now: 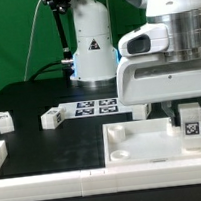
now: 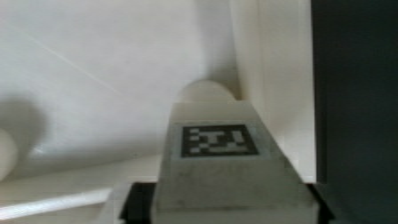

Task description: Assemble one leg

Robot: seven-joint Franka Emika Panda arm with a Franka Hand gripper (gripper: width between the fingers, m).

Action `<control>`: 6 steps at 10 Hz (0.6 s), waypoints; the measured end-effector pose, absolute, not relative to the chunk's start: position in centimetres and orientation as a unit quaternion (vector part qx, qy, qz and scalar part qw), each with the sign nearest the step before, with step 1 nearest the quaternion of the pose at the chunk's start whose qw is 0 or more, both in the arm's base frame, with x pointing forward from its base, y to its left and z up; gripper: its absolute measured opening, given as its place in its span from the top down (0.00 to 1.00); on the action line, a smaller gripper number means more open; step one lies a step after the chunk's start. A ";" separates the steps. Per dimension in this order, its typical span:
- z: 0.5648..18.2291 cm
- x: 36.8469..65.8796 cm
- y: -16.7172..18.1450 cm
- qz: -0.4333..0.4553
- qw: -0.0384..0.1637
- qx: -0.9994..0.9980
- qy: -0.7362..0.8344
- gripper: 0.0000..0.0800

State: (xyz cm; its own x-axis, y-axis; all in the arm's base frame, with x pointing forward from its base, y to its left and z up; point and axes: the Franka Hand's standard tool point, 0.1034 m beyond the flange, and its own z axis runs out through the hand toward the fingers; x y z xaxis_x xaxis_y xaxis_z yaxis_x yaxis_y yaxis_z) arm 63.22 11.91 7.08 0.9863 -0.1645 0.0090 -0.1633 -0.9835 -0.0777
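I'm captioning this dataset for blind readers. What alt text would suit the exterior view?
The end effector grips a white tagged leg upright over the large white tray-like piece. Two more legs lie loose on the black table toward the exterior view's left, near the marker board.

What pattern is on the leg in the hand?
The leg bears a black-and-white square tag; clearest in wrist view.

table [image 1: 28, 96]: black, matte | marker board [image 1: 97, 108]: flat, mid-table | one leg [image 1: 52, 118]: just beside board, exterior view's left | second leg [image 1: 4, 121]: same side, well apart from board | white tray-like piece [image 1: 144, 146]: in front of board, toward exterior view's right | robot base [image 1: 91, 51]: behind board
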 end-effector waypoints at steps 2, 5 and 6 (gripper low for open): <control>7.1 63.2 11.9 -0.007 0.039 -0.994 0.100 0.64; 7.0 63.2 11.7 0.002 0.050 -0.971 0.234 0.64; 7.0 63.2 11.7 0.005 0.049 -0.955 0.293 0.64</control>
